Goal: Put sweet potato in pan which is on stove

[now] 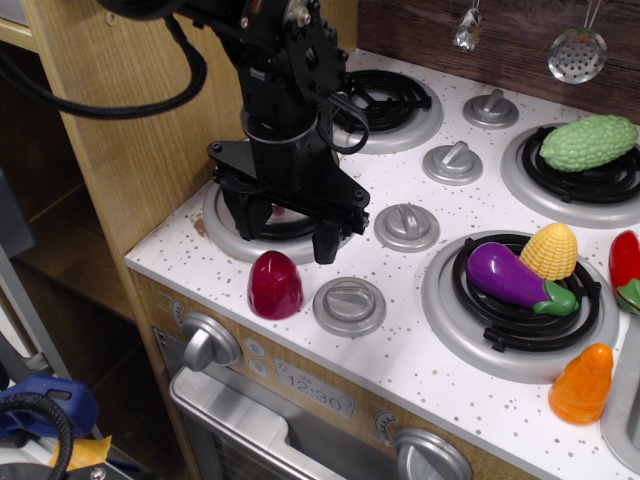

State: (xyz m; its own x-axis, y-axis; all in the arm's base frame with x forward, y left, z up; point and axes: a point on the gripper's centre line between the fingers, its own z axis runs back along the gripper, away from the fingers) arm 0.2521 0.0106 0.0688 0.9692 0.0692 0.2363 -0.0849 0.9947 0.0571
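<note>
The sweet potato [275, 285], a glossy dark red dome, stands upright on the white speckled stove [400, 350] near its front left edge, beside a grey knob [349, 305]. My black gripper [283, 236] hangs just behind it over the front left burner [225, 235]. Its jaws are apart and hold nothing. A small reddish patch shows between the fingers. No pan shows clearly. A shiny grey metal object [625, 400] is cut off at the right edge, and I cannot tell whether it is the pan.
A purple eggplant [515, 278] and yellow corn [551, 250] lie on the front right burner. A green bumpy vegetable [588, 142] lies on the back right burner. An orange cone toy [581, 385] stands at the front right. A wooden wall [130, 130] borders the left.
</note>
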